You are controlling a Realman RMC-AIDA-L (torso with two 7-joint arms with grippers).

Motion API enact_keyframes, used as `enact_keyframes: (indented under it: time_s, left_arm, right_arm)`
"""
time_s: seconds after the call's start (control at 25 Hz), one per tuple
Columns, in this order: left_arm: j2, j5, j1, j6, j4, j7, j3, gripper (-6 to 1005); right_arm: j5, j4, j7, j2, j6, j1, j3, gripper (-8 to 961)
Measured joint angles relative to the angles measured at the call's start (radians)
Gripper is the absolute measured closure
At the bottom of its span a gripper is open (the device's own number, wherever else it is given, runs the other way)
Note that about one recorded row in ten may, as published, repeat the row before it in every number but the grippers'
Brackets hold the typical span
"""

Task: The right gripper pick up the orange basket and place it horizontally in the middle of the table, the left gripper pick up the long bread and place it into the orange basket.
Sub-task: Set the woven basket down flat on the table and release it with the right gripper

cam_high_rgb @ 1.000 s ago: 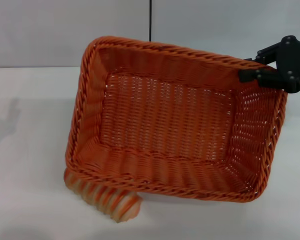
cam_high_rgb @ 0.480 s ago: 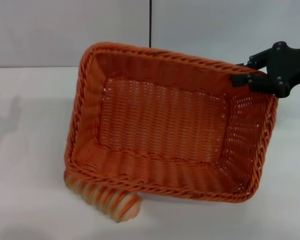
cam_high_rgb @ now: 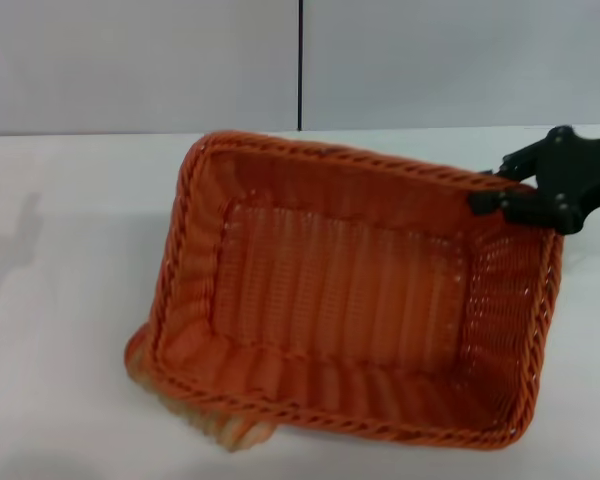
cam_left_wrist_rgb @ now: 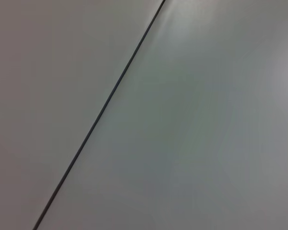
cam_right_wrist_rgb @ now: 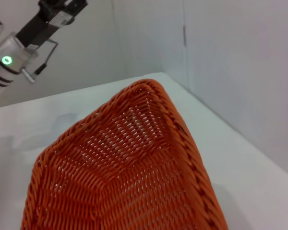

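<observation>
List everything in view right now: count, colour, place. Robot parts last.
orange basket: 1, orange woven, middle of the table, skewed, tilted, far right corner held by the right tool.
long bread: 1, orange and cream stripes, near left, mostly hidden under the basket's near left corner.
table: 1, white, under everything.
wall: light grey, behind the table, with a dark vertical seam.
right gripper: 1 tool, black, on the right, shut on the basket rim at its far right corner.
left arm: 1, seen only in the right wrist view, raised off the table near the wall; its tool is in view.
</observation>
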Motion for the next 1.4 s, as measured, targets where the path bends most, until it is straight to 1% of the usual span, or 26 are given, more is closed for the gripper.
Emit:
enact_keyframes:
  time_s: [0.08, 0.32, 0.48, 0.56, 0.64, 0.76, 0.84, 1.04, 1.4]
  left_arm:
    - [-0.001, 0.0, -0.002, 0.0, 0.0, 0.0, 0.002, 409]
    - [-0.002, 0.0, 0.0, -0.002, 0.0, 0.001, 0.004, 409]
    - [-0.002, 0.0, 0.005, -0.003, 0.0, 0.001, 0.004, 409]
    - [-0.002, 0.0, 0.009, -0.002, 0.0, 0.001, 0.004, 409]
    - [-0.002, 0.0, 0.014, -0.001, 0.0, 0.002, 0.004, 410]
    - [-0.001, 0.0, 0.021, 0.0, 0.0, 0.002, 0.002, 410]
    - [0.0, 0.0, 0.023, 0.001, 0.0, 0.002, 0.002, 410]
    - [0.001, 0.0, 0.02, 0.001, 0.0, 0.002, 0.003, 410]
    - [0.0, 0.0, 0.02, 0.0, 0.0, 0.002, 0.006, 410]
  right_arm:
    - [0.0, -0.015, 0.0, 0.005, 0.0, 0.007, -0.014, 785]
    - [0.006, -0.022, -0.006, 0.046, 0.006, 0.026, -0.046, 784]
    - [0.012, -0.026, -0.012, 0.062, 0.004, 0.041, -0.055, 784]
    - [0.013, -0.025, -0.012, 0.063, 0.0, 0.04, -0.044, 784]
    - [0.013, -0.018, -0.012, 0.06, -0.001, 0.028, -0.009, 784]
    - [0.013, 0.005, -0.012, 0.054, 0.004, -0.002, 0.054, 784]
    - [0.014, 0.028, -0.013, 0.053, 0.006, -0.021, 0.067, 784]
    - [0.014, 0.046, -0.014, 0.054, 0.013, -0.041, 0.068, 784]
    - [0.011, 0.04, -0.014, 0.059, 0.016, -0.042, 0.063, 784]
